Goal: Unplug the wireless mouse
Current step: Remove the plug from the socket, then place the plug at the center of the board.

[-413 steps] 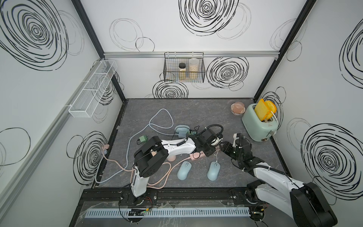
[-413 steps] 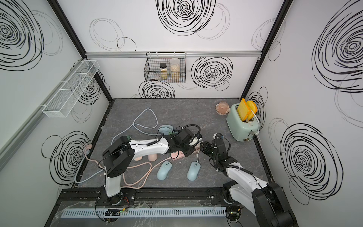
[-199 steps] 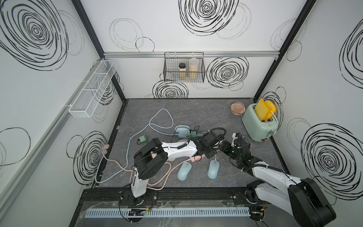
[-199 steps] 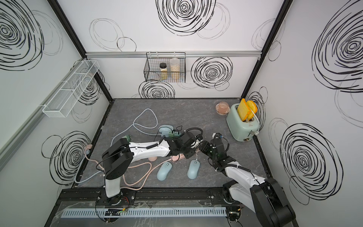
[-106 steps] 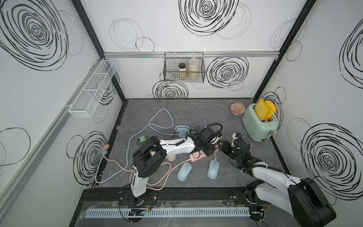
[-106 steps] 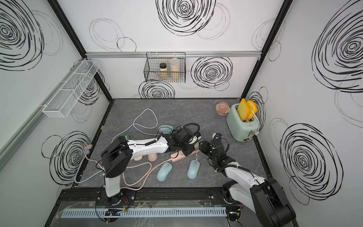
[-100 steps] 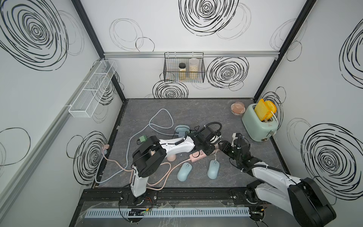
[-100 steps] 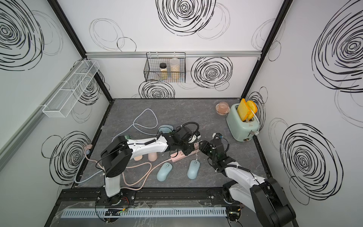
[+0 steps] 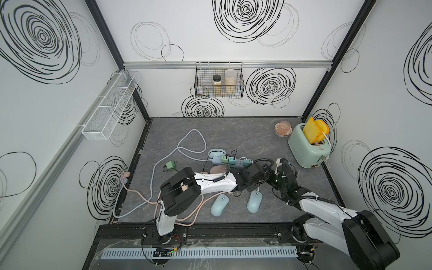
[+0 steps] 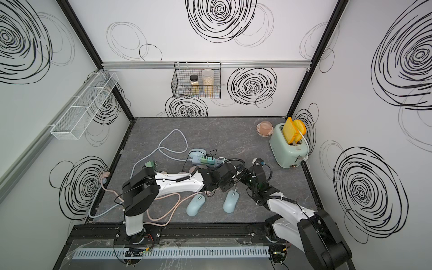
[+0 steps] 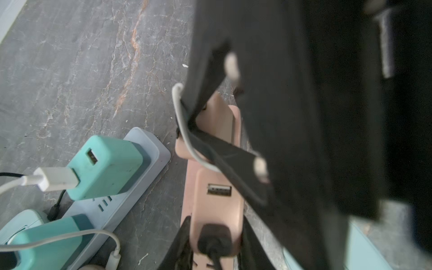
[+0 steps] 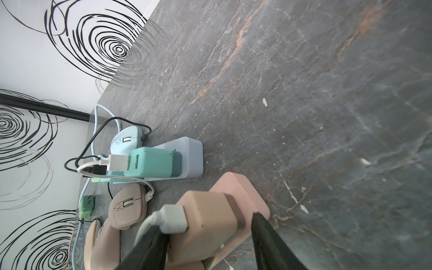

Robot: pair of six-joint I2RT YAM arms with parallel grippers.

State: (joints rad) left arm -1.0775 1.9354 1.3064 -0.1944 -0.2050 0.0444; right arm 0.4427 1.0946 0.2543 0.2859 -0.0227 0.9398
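In both top views my two grippers meet at mid-table over the pink power strip (image 11: 210, 205). My left gripper (image 11: 215, 243) is shut on a pink charger in the strip, one finger on each long side, near a black plug. Another pink charger (image 12: 205, 217) stands in the strip's end, with a white USB plug (image 12: 174, 218) in it. My right gripper (image 12: 207, 224) is part open around that charger. A thin white cable runs from the grippers to a light-blue mouse (image 9: 254, 203) near the front. My arms hide most of the strip in the top views.
A second light-blue mouse (image 9: 219, 204) lies left of the first. Just behind the grippers is a blue power strip (image 9: 231, 161) with teal chargers. A pink mouse (image 12: 127, 205) lies beside it. A mint toaster (image 9: 308, 149) stands at the back right. Cables loop across the left half.
Both grippers and the pink strip stayed about where they were; my left gripper only tilted. Neither grip has changed.
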